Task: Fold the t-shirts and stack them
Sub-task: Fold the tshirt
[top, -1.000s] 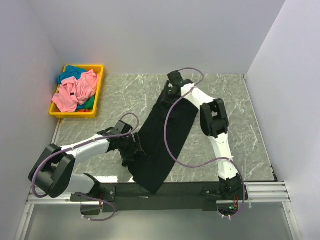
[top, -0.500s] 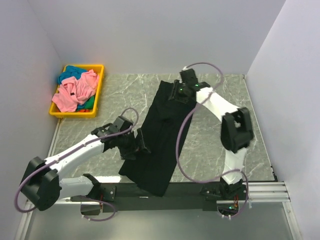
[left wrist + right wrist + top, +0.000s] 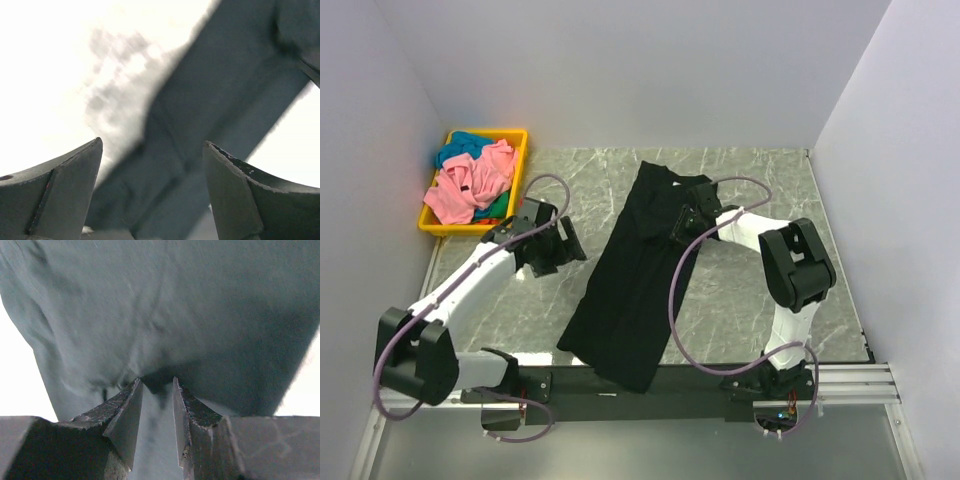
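The large black t-shirt (image 3: 635, 280) lies in a long diagonal strip on the marble table, its near end hanging over the front edge. My left gripper (image 3: 570, 240) is open and empty, left of the shirt and apart from it. Its wrist view shows the wide-open gripper (image 3: 152, 145) with the shirt (image 3: 215, 100) blurred ahead. My right gripper (image 3: 682, 218) sits at the shirt's upper right edge. In its wrist view the gripper (image 3: 157, 380) has its jaws a narrow gap apart, tips at the fabric (image 3: 175, 305), with black fabric showing between them. Pink (image 3: 470, 185) and teal (image 3: 465, 145) t-shirts lie in a bin.
A yellow bin (image 3: 519, 190) holding the crumpled shirts stands at the back left corner. White walls close in the table on the left, back and right. Purple cables loop over both arms, the right one crossing the black shirt.
My left gripper has let go of the black shirt's left edge and drawn back up and to the left. My right gripper came nearer from the far edge. The shirt now lies flatter.
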Controlling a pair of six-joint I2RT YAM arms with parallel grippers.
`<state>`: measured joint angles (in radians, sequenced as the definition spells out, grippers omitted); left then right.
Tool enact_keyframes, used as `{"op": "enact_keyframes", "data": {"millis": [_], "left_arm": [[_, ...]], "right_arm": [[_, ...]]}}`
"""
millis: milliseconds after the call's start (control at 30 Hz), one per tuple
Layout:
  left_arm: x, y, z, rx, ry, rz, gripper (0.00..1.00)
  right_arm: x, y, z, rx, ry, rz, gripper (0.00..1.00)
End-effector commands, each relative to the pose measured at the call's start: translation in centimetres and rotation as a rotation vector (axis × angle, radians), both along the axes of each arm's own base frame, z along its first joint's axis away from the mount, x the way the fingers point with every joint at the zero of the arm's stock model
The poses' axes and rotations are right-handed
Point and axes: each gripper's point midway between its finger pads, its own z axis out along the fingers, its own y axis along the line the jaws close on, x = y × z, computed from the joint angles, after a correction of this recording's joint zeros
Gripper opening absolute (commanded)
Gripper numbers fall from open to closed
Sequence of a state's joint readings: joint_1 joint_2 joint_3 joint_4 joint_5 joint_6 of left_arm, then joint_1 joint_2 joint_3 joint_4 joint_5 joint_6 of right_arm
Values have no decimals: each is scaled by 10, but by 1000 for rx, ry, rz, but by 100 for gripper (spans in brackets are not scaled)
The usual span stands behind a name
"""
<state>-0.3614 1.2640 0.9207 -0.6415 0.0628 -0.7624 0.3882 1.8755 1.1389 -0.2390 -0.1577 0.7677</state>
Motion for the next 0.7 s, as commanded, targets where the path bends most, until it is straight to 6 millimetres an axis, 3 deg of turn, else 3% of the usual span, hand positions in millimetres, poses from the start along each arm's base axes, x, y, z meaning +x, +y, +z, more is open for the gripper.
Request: {"op": "enact_keyframes", "data": {"millis": [0, 100, 133, 167, 233, 300, 333, 400, 433, 600, 667], "left_arm": [[44, 30, 15, 124, -141, 24, 86], [60, 42, 9, 158, -156, 38, 87], [66, 43, 7, 164, -171, 41, 87], [67, 46, 4, 170, -172, 40, 87], [71, 49, -5, 174, -163, 44, 87], [71, 51, -19, 164, -144, 51, 86], [69, 51, -24, 155, -127, 50, 86], [67, 49, -29, 140, -101, 39, 87], [67, 49, -31, 138, -99, 40, 87], [61, 36, -34, 75, -88, 2, 87], [55, 31, -39, 48, -62, -17, 88]], "right_arm": [[27, 4, -3, 24, -46, -61, 38], [37, -4, -20, -26, -8, -77, 38], [47, -4, -16, -25, -20, -79, 38], [49, -6, -27, -34, 6, -81, 38], [62, -11, -24, -30, 11, -83, 39], [66, -19, -34, -63, 43, -80, 39], [80, -24, -26, -73, 18, -95, 39], [87, -34, -28, -101, 29, -91, 39], [101, -37, -15, -104, 2, -101, 39], [131, -62, -3, -157, -8, -98, 40], [145, -65, 12, -172, -52, -77, 40]]}}
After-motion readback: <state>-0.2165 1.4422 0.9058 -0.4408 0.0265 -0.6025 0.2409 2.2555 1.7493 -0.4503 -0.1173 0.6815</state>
